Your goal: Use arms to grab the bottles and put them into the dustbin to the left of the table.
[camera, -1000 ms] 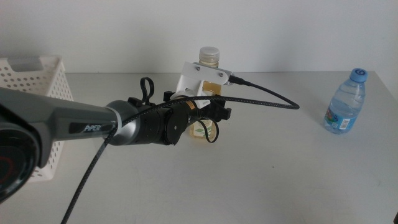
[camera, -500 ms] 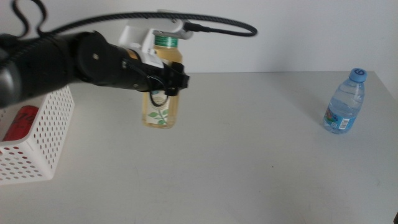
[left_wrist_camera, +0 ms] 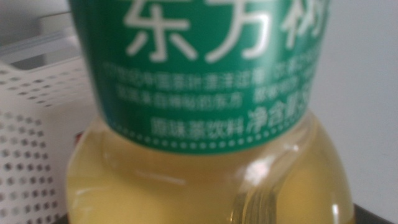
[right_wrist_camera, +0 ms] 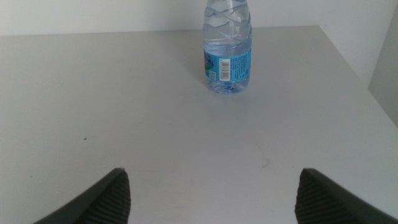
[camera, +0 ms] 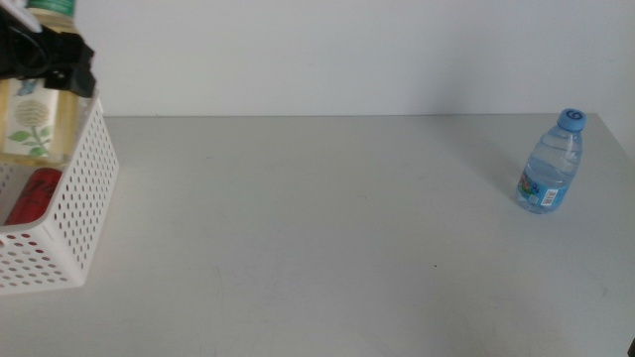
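Yellowish tea bottle in left end effector — above dustbin

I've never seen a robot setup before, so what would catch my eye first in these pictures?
Probably the tea bottle, held in the air by the left gripper above the white basket at the table's left edge; a red can already lies inside. Next, the lone water bottle standing at the far right of the table, with the right gripper open and facing it from a distance.

Yellow tea bottle with green label, white perforated dustbin, blue-capped water bottle
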Action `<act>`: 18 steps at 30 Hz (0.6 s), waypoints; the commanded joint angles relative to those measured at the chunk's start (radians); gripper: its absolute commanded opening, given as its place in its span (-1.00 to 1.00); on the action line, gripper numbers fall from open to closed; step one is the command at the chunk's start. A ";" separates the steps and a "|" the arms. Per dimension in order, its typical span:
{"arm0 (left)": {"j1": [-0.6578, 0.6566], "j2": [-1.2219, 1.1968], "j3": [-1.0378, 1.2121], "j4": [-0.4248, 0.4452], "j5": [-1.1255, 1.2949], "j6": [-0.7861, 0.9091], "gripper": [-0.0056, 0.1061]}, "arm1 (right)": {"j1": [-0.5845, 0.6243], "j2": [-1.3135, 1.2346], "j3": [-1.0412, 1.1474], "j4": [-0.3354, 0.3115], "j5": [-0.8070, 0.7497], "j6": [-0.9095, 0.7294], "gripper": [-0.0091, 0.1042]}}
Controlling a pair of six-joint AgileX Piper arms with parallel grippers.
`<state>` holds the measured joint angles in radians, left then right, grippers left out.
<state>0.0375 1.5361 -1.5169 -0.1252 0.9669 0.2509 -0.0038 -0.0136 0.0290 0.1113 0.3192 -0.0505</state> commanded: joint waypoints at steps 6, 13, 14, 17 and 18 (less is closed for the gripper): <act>0.159 0.000 -0.051 0.090 -0.020 -0.067 -0.80 | -0.007 -0.021 -0.010 -0.005 -0.071 -0.009 0.36; 0.206 0.127 -0.051 0.096 -0.012 -0.062 -0.80 | -0.007 -0.021 -0.010 -0.005 -0.071 -0.009 0.36; 0.205 0.147 -0.051 0.094 -0.011 -0.063 -0.80 | -0.007 -0.021 -0.010 -0.005 -0.071 -0.009 0.36; 0.202 0.196 -0.051 0.086 -0.010 -0.062 -0.79 | -0.007 -0.021 -0.010 -0.005 -0.071 -0.009 0.36; 0.202 0.209 -0.051 0.084 -0.006 -0.053 -0.76 | -0.007 -0.021 -0.010 -0.005 -0.071 -0.009 0.36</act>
<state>0.2432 1.7905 -1.5261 -0.0324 1.0163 0.1996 -0.0038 -0.0136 0.0290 0.1113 0.3192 -0.0505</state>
